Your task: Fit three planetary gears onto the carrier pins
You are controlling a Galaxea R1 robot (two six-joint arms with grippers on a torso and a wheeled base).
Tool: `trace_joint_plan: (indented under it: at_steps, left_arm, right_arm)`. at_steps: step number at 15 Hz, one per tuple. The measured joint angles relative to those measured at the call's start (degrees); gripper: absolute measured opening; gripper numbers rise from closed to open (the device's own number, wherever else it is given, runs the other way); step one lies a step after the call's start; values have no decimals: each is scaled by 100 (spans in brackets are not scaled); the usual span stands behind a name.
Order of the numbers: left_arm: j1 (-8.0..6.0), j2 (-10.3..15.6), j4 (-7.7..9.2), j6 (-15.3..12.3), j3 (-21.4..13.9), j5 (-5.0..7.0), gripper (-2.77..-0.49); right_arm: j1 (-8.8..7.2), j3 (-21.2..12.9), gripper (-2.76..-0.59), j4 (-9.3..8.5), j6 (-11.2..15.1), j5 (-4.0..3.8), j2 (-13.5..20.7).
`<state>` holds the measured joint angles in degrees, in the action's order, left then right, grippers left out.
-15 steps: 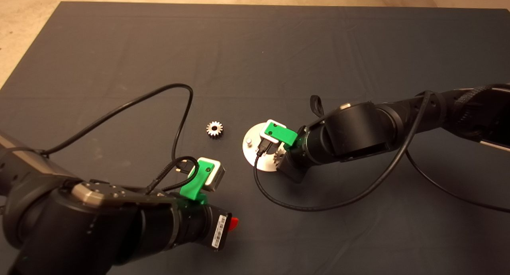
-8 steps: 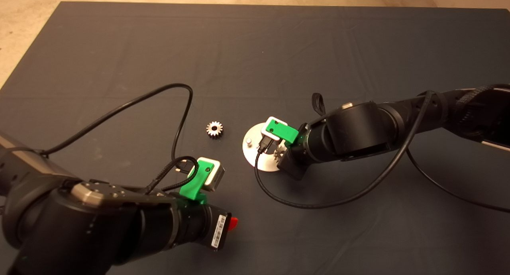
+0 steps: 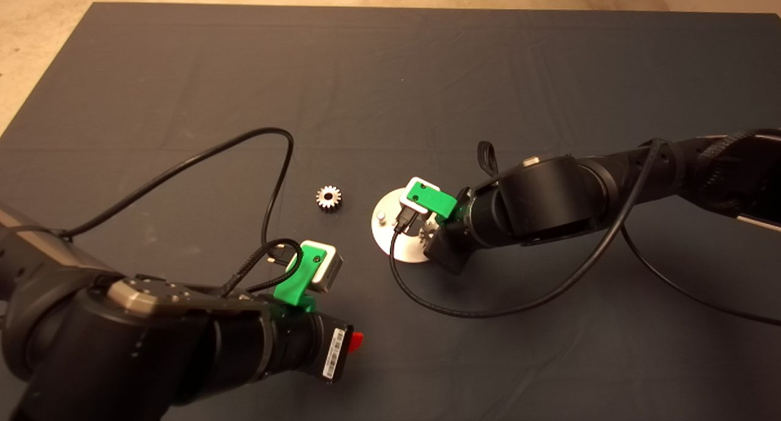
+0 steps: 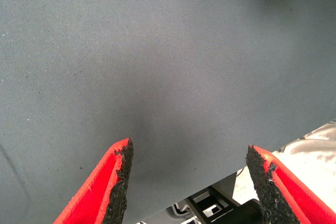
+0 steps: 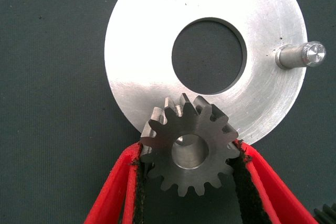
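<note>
Right end effector [image 5: 186,182] grips one planetary gear [image 5: 188,145] by its teeth, flat, over the near rim of the round carrier plate [image 5: 136,77]; a pin end shows through the bore. Two bare carrier pins [image 5: 307,54] stand upright on the plate. The plate sits mid-mat [image 3: 390,73], slightly toward the bench's right edge. A second gear [image 3: 328,197] lies flat on the mat just beside the plate, toward the left edge. Left end effector [image 4: 189,182] is partly open, empty, over bare mat near the front edge.
</note>
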<state>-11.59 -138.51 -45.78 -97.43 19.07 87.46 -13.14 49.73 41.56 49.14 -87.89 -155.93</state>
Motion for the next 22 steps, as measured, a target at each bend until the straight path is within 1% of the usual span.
trace_joint_plan:
  at_steps: [2, 7, 22]
  left_arm:
    - [0, 2, -24, 0, 0, -1, -177]
    - [0, 13, -80, 0, 0, 1, -177]
    - [2, 13, -108, 0, 0, 0, -177]
  right_arm:
    - [27, 2, -239, 6, 0, -2, 0]
    - [33, 35, -239, 8, 0, -2, -13]
    - [59, 71, -239, 44, 0, -13, -46]
